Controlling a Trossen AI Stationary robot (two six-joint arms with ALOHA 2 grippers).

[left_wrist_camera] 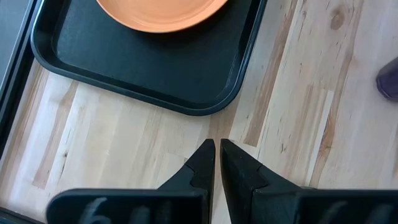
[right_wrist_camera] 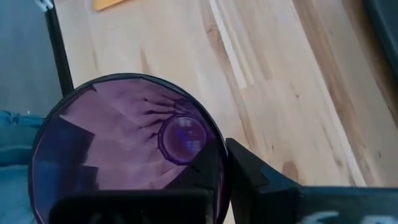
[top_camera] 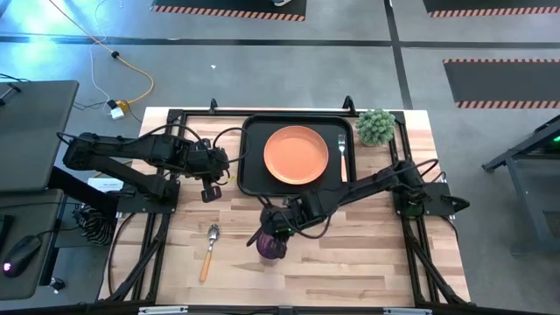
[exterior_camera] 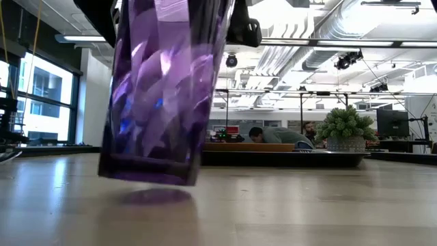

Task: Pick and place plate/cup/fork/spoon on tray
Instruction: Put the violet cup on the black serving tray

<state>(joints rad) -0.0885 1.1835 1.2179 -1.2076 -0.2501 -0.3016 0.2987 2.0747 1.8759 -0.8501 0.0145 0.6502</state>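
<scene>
The dark purple cup [top_camera: 271, 246] hangs in my right gripper [top_camera: 275, 229] over the table's near middle; in the low view the cup [exterior_camera: 160, 89] is tilted, with its shadow on the wood below it. The orange plate [top_camera: 296, 155] lies in the black tray [top_camera: 252, 179], and the fork [top_camera: 342, 153] lies in the tray right of the plate. The spoon [top_camera: 210, 249] lies on the table left of the cup, bowl toward the far edge. My left gripper [top_camera: 210, 189] is shut and empty by the tray's near left corner [left_wrist_camera: 205, 109]. My right gripper holds the cup by its rim [right_wrist_camera: 219, 163], one finger inside the cup and one finger [right_wrist_camera: 252, 177] outside, the wall pinched between them. The fingers come from above. The cup hangs below them, mouth up, tilted, its base [exterior_camera: 147, 174] clear of the table.
A small potted plant [top_camera: 376, 127] stands at the table's far right corner, beside the tray. Bare wood lies between the tray's near rim and the cup. Black frame bars run along the table's left and right sides.
</scene>
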